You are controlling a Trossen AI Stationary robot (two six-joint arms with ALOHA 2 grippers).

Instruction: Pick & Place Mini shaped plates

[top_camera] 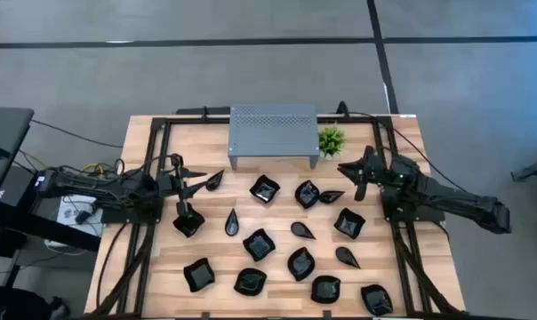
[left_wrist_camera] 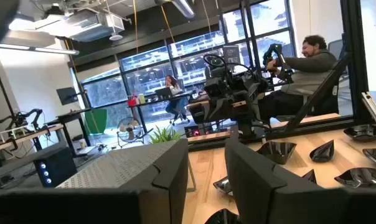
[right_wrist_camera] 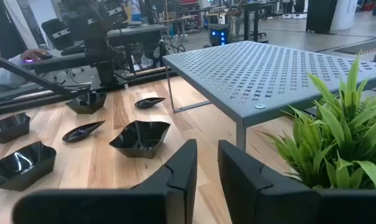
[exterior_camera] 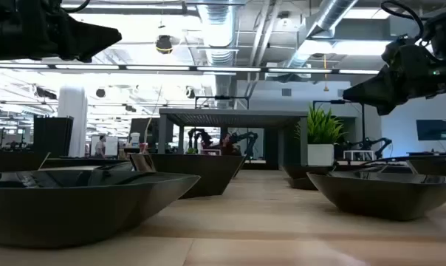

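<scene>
Several small glossy black plates lie flat and scattered over the wooden table (top_camera: 153, 267): a wavy square (top_camera: 265, 188), a leaf (top_camera: 213, 180), a teardrop (top_camera: 231, 221) and others toward the near edge (top_camera: 325, 288). My left gripper (top_camera: 200, 182) (left_wrist_camera: 206, 171) hovers above the table's left part near a teardrop plate. It is open by a narrow gap and holds nothing. My right gripper (top_camera: 344, 169) (right_wrist_camera: 206, 165) hovers at the table's right, beside the plant. It is also narrowly open and holds nothing.
A grey perforated metal stand (top_camera: 273, 132) stands at the far middle of the table, with a small green plant (top_camera: 331, 140) at its right end. Black frame rails (top_camera: 153, 169) run along both sides. A seated person (left_wrist_camera: 312, 56) shows in the room beyond.
</scene>
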